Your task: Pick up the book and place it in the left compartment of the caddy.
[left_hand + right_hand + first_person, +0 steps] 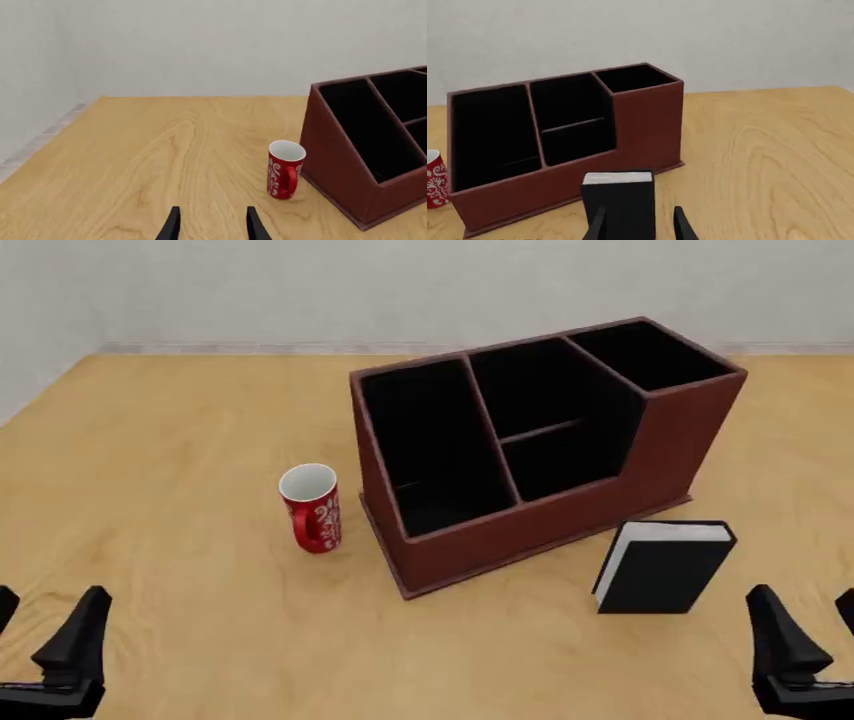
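Pale grey walls back a light wooden counter (pixel 174 440) that carries everything. On it the book (pixel 663 569) stands upright, black cover facing the camera and white page edges on top, just ahead of the right gripper (pixel 805 630) and a little toward the left arm's side of it. In the right wrist view the book (pixel 619 202) fills the space straight beyond the right fingers (pixel 598 225), which are spread apart and hold nothing; no contact with the book can be seen.

Just beyond the book, close to it but apart, sits the caddy (pixel 561 510), a reddish-brown box with a black lining, turned at an angle to the counter's edge. Its left compartment (pixel 427 450) is the long slot at the lower-walled end, farthest from the right fingers and nearest the mug; two smaller sections lie in the middle and a taller section stands at the other end.

A red mug (pixel 311 508) with white lettering stands upright just beside the caddy's low end, not touching it. It lies ahead of the left gripper (pixel 44 635) and off toward the right arm's side. The left fingers (pixel 173 225) are also spread wide and empty, over bare wood, well apart from the mug and the caddy
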Robot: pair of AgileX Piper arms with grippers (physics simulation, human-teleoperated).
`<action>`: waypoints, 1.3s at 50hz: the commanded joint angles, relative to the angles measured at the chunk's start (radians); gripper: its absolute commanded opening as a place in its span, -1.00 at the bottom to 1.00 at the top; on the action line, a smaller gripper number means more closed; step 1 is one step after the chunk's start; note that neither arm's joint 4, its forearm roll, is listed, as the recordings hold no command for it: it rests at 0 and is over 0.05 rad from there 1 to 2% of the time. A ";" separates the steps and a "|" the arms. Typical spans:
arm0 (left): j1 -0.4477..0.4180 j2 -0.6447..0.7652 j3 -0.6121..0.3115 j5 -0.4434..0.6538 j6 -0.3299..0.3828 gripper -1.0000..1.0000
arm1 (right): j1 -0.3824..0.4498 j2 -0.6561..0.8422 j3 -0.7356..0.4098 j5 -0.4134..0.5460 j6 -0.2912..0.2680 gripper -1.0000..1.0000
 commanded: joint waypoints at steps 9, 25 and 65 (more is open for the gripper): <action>-0.022 -0.054 0.052 -0.074 0.035 1.00 | 0.020 -0.042 0.051 -0.049 -0.055 1.00; -0.056 -0.054 0.029 -0.063 0.024 1.00 | 0.067 -0.029 -0.087 0.058 -0.169 1.00; -0.099 -0.055 0.035 -0.092 0.048 1.00 | 0.180 0.384 -0.419 0.376 -0.527 1.00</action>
